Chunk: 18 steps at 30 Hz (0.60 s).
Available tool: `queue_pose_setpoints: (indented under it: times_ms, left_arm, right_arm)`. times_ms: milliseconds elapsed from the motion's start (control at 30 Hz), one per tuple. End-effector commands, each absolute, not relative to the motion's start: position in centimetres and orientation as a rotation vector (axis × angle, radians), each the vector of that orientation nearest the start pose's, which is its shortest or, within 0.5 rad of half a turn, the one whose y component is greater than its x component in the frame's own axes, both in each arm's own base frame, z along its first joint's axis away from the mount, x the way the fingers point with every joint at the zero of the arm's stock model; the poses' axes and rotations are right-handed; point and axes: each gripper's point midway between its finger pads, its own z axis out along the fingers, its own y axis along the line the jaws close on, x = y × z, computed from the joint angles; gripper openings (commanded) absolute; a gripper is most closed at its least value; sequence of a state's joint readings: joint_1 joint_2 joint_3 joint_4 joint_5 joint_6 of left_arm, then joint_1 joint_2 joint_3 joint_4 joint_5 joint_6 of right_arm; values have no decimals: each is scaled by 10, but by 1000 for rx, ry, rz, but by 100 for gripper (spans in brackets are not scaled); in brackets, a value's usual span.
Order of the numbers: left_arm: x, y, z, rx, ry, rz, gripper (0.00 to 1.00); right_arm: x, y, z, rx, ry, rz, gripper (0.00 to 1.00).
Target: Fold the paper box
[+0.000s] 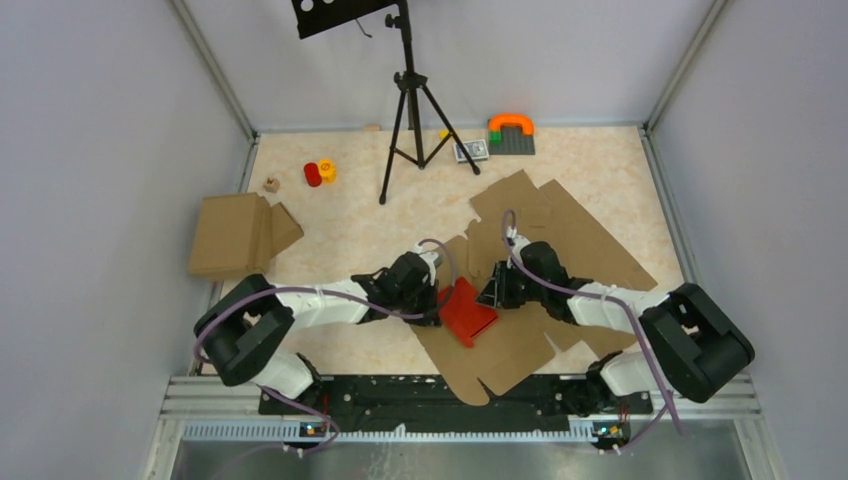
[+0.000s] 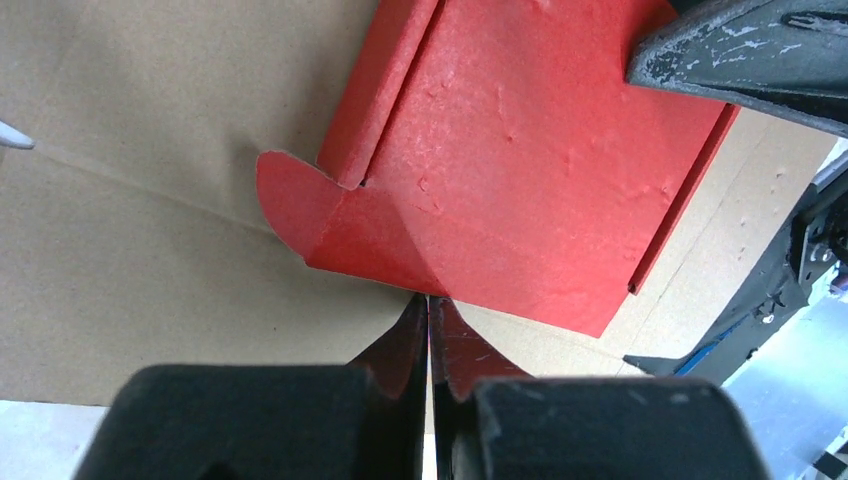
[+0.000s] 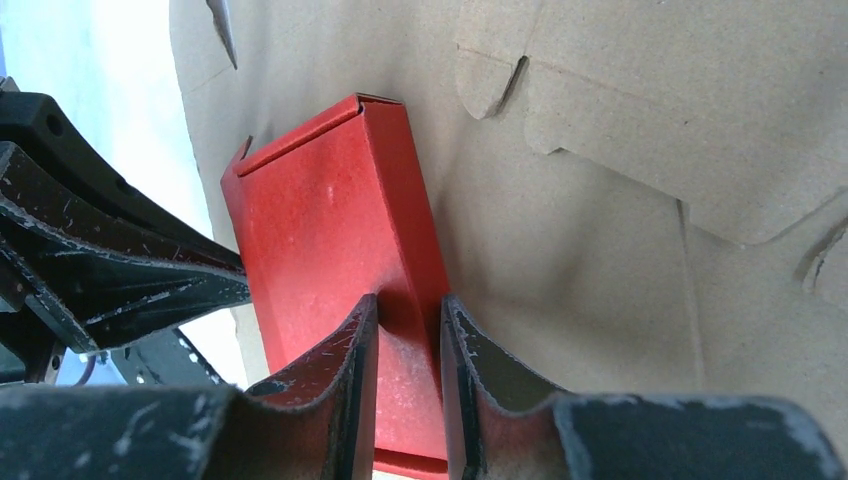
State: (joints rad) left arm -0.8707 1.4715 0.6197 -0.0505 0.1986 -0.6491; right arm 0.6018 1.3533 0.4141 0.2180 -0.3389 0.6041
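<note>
Two end effectors are on the paper box (image 1: pixel 467 312), one from each side. The box lies on the large brown cardboard cut-out (image 1: pixel 590 245), mid-surface toward the near edge, between the arms.

Right end effector (image 3: pixel 402 330): fingers straddle the box's raised side wall and are clenched on it, with red card filling the gap between them.

Left end effector (image 2: pixel 428 300): clenched tight, fingertips pressed together right at the box's edge, next to a rounded flap. Can't tell whether any card is pinched between them, because the tips hide that spot.

Box state: one long flap stands folded up along its crease and the main panel is flat, slightly dimpled.

Elsewhere, a folded brown cardboard box (image 1: pixel 235 235) sits by the left edge. A black tripod (image 1: pixel 405 110) stands toward the far edge, well apart from the box.
</note>
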Motion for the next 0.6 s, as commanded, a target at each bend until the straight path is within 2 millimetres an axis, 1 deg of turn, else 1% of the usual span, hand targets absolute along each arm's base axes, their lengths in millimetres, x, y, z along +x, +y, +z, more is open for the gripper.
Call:
queue_pose_setpoints:
  times_ms: [0, 167, 267, 400, 567]
  left_arm:
    - [197, -333, 52, 437, 2424, -998, 3]
    - [204, -350, 59, 451, 2371, -1067, 4]
    - [208, -357, 64, 469, 2351, -1080, 4]
    - [215, -361, 73, 487, 2326, -1062, 5]
    - [224, -368, 90, 499, 2266, -1081, 5]
  right_arm:
    - [184, 231, 13, -174, 2563, 980, 0]
    - [185, 226, 13, -131, 2571, 989, 0]
    - [184, 227, 16, -98, 2556, 1060, 0]
    - [181, 232, 27, -76, 2529, 1173, 0]
    - [180, 242, 46, -79, 2481, 1278, 0]
